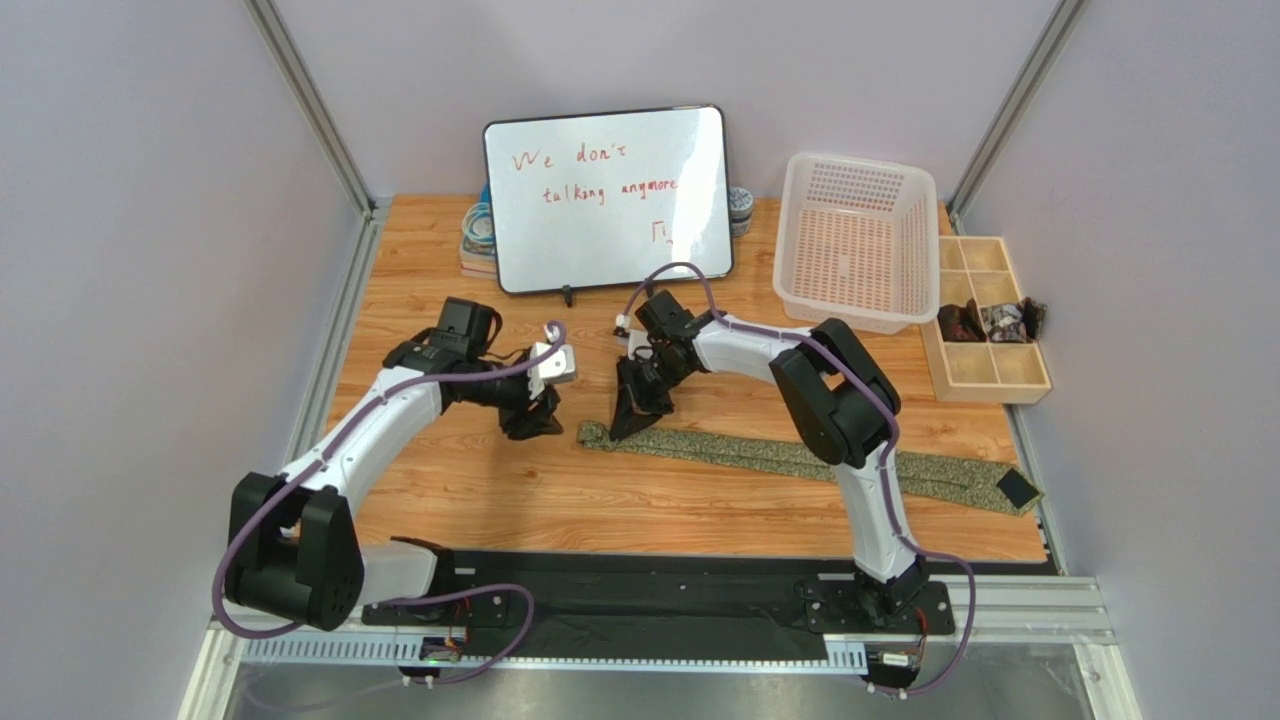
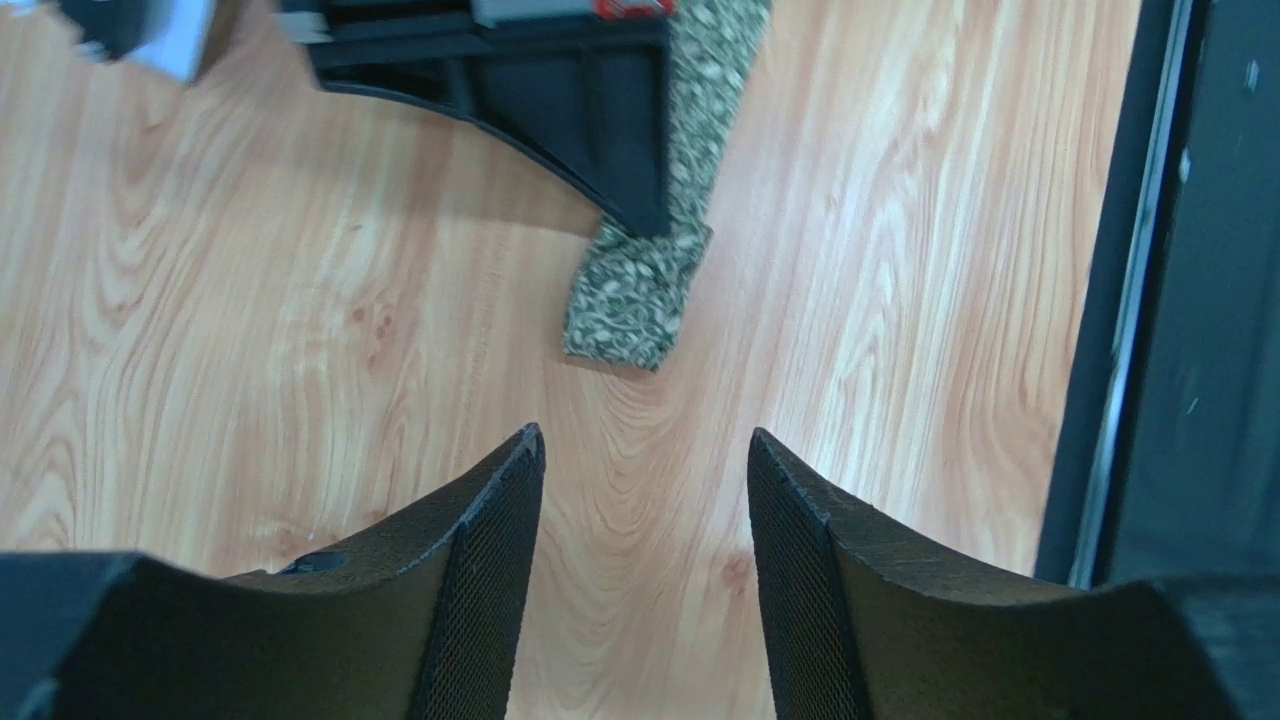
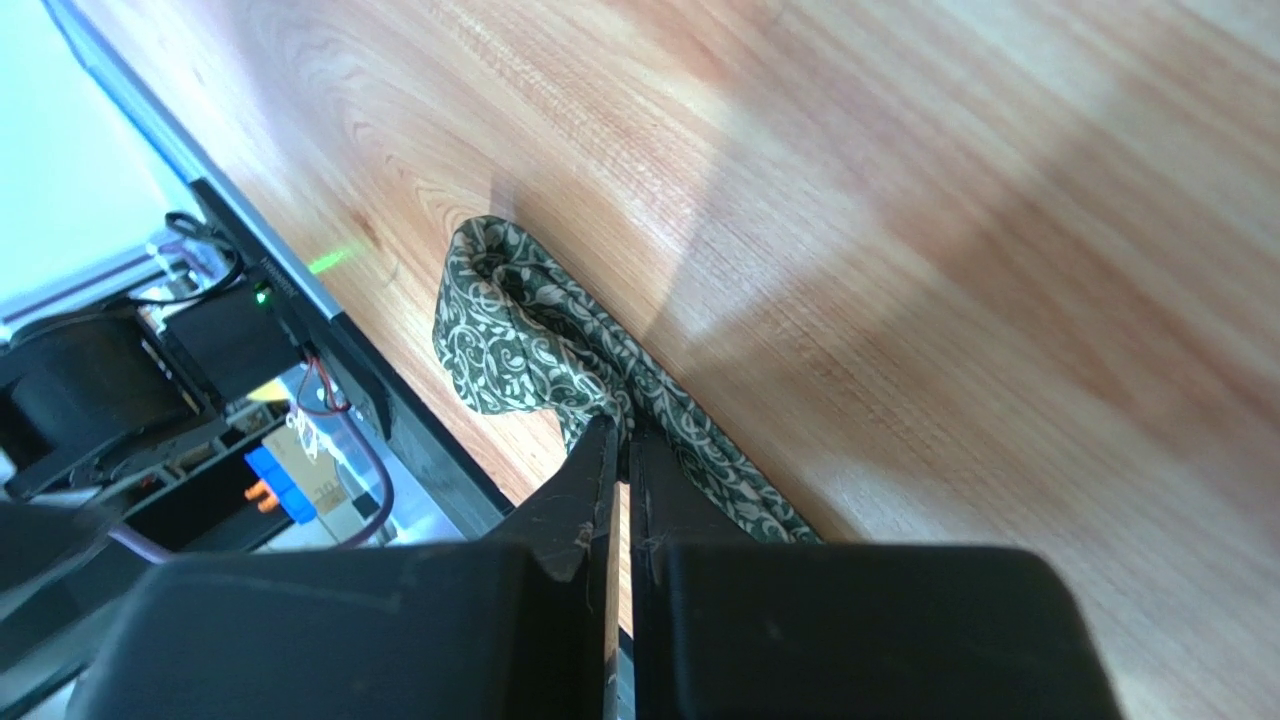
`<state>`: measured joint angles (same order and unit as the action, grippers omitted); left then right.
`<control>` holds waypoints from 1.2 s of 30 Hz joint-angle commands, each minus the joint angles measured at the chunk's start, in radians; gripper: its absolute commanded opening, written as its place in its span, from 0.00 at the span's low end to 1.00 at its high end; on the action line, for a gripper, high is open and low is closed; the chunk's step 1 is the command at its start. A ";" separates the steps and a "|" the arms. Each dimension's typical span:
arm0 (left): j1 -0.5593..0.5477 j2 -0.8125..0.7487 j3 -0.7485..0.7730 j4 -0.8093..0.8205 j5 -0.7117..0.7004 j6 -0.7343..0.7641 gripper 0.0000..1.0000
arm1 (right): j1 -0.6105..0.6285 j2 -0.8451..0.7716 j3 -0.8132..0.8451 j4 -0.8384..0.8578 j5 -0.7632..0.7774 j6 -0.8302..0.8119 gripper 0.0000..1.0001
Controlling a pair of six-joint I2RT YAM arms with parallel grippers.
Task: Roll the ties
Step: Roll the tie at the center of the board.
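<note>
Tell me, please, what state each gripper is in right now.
Left gripper: open, empty.
Right gripper: closed, pinching the tie.

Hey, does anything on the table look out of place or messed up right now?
One thing: the tie has its wide tip turned over near the right edge of the table, showing black lining. The fabric also puckers where the shut right pincer pinches its narrow end. Nothing looks spilled or damaged.

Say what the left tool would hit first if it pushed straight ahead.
Likely the narrow end of the tie, dead ahead of the open left tool; angled down, it might touch the table first.
</note>
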<state>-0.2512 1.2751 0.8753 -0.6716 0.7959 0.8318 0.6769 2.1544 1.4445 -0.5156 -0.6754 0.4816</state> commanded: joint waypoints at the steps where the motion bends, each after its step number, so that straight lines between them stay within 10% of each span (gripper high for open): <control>1: -0.029 0.033 -0.032 -0.092 0.068 0.415 0.59 | -0.005 0.033 -0.030 0.023 -0.024 -0.078 0.00; 9: -0.173 0.046 0.010 0.048 0.094 0.051 0.72 | -0.059 -0.039 -0.137 -0.027 -0.058 -0.181 0.00; 18: -0.374 -0.127 -0.207 0.560 -0.049 -0.460 0.80 | -0.109 -0.099 -0.222 -0.081 -0.091 -0.290 0.00; 36: -0.537 0.167 -0.357 1.017 -0.294 -0.514 0.76 | -0.185 -0.163 -0.296 -0.213 -0.088 -0.555 0.00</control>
<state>-0.7765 1.3636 0.4793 0.2077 0.5030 0.3004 0.4965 2.0045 1.1622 -0.7166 -0.8333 0.0235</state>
